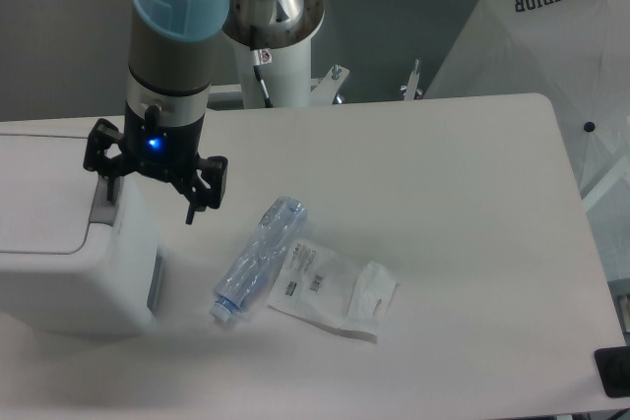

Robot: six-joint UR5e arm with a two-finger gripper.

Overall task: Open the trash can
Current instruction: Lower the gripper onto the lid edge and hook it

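Note:
The trash can is a large white boxy bin at the left edge of the table, with a flat white lid lying shut. Its grey push tab sits at the lid's right edge and a grey side panel faces right. My gripper hangs over the bin's right rim, pointing down. One finger is just above the push tab, the other finger hangs beyond the bin's right side. The fingers are spread wide apart and hold nothing.
A crushed clear plastic bottle with a blue cap lies on the table right of the bin. A clear plastic bag with a label lies beside it. A white umbrella stands at the back right. The arm's base is behind.

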